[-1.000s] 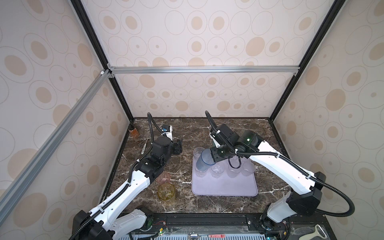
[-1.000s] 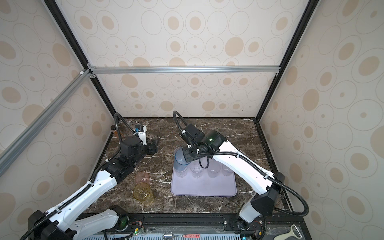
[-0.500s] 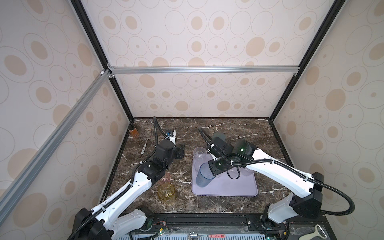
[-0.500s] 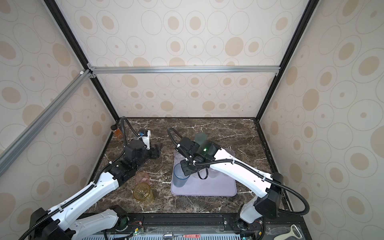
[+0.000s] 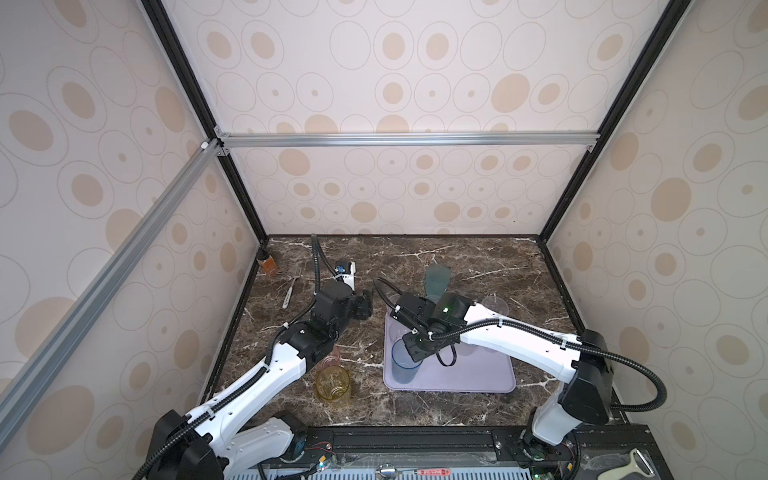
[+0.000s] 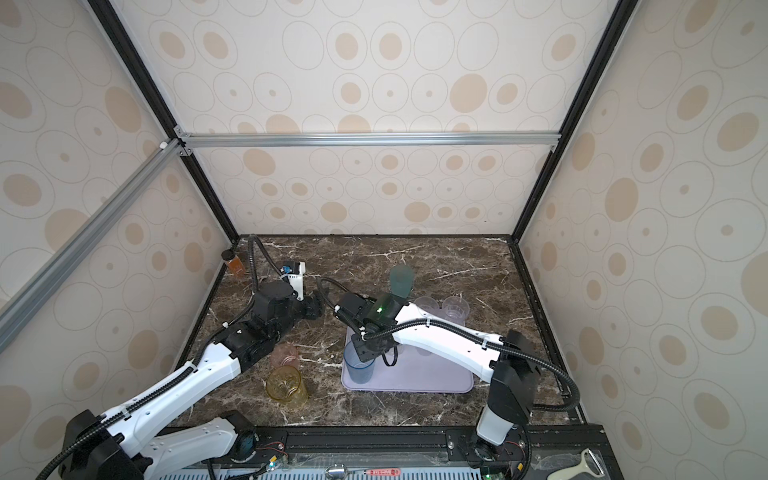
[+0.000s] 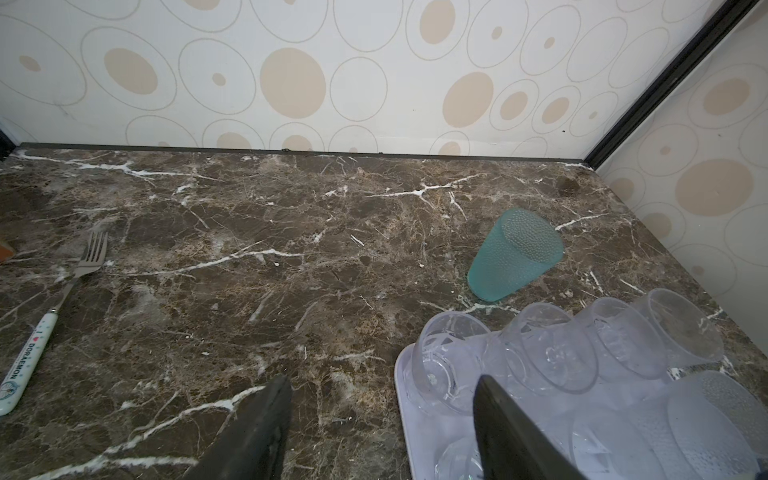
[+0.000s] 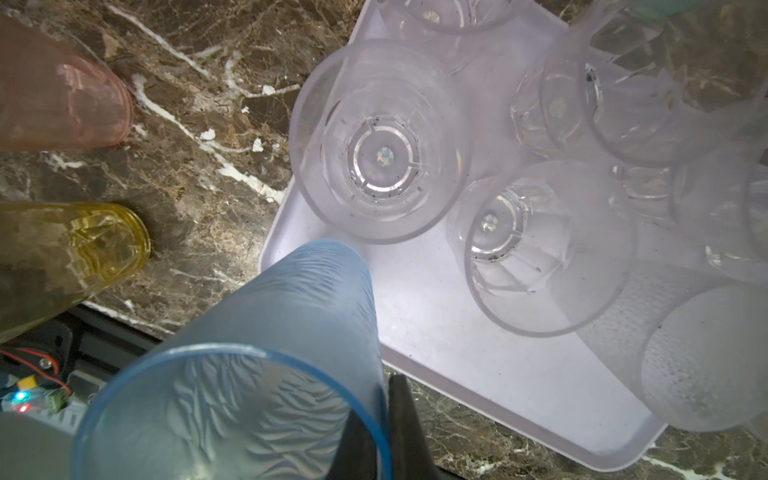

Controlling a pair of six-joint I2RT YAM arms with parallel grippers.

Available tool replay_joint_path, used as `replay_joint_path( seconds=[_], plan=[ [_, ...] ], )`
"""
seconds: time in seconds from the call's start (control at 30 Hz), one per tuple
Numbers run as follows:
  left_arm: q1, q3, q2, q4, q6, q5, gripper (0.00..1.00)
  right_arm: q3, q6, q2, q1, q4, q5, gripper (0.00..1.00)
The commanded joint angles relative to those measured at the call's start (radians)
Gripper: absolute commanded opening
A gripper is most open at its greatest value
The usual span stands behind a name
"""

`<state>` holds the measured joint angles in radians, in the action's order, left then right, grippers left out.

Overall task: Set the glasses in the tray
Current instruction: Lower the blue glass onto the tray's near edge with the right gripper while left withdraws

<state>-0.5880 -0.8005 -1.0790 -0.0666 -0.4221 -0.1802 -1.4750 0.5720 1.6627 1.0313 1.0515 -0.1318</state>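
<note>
Pinching the rim of the translucent, leaf-ribbed blue-grey tumbler, my right gripper holds it upright at the seven o'clock corner of the smooth lavender tray; my left gripper gapes empty above veined marble.

**Blue-grey glass at the tray's corner**

The right gripper is at the rim of the tall blue-grey glass. This glass stands upright in the near left corner of the lavender tray. The right arm covers the far part of the tray, and clear glasses show behind it. A teal glass stands on the marble table beyond. The left gripper hangs over the table, left of the tray. A yellow glass and a half-hidden pink glass stand by the left arm.
</note>
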Motion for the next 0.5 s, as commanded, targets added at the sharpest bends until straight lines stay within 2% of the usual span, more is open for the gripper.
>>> replay_joint_path(
  seconds=[0.0, 0.47],
  plan=[
    [-0.006, 0.004, -0.006, 0.019, 0.0, 0.002, 0.69, 0.003, 0.016, 0.017, 0.016, -0.02, -0.06, 0.0],
    [-0.006, 0.006, -0.015, 0.024, 0.013, -0.002, 0.7, 0.036, 0.032, 0.042, 0.021, -0.054, -0.064, 0.02]
  ],
)
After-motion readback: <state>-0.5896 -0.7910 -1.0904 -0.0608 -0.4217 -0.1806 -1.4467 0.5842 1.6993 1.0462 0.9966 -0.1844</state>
